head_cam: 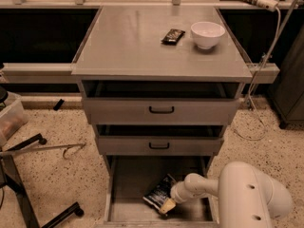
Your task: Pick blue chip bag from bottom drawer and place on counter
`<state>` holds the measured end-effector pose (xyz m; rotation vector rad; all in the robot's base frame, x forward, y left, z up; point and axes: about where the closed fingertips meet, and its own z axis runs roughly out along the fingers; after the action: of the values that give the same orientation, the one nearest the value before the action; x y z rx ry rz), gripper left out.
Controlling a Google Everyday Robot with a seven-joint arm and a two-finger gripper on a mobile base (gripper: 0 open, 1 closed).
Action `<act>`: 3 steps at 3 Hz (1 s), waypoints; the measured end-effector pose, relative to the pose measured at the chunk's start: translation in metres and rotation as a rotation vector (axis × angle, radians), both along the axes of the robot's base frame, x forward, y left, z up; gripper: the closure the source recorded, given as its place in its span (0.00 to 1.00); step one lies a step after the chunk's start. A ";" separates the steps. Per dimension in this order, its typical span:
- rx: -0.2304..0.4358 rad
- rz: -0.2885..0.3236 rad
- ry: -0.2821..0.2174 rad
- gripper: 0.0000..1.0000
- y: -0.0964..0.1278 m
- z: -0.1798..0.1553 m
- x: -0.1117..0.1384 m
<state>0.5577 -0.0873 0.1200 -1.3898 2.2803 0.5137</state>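
Crinkle and slack are what we expect from the blue chip bag [156,194]. It is light, soft-walled, slippery film that gives under pressure, and its contents are fragile. We judge a pinch on a flat sealed end safer than a squeeze across the puffed middle. The bag looks dark navy with pale lettering and a paler end, and it lies askew on the floor of the open bottom drawer [130,184]. The gripper [167,205] is down in that drawer, its tan tip at the bag's near right corner, and the bag's bulk runs up and left from the tip. Whether it has a hold on the bag or only touches it, we cannot tell. The counter [133,42] lies well above the tip, carrying a white bowl [207,33] with a small dark packet [173,35] beside it.
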 end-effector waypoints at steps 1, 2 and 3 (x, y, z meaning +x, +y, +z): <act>0.000 0.000 0.000 0.39 0.000 0.000 0.000; 0.005 -0.011 -0.004 0.62 0.000 0.013 -0.009; 0.064 -0.037 -0.058 0.85 0.000 0.069 -0.021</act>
<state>0.5364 -0.0877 0.1887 -1.3127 2.2202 0.5232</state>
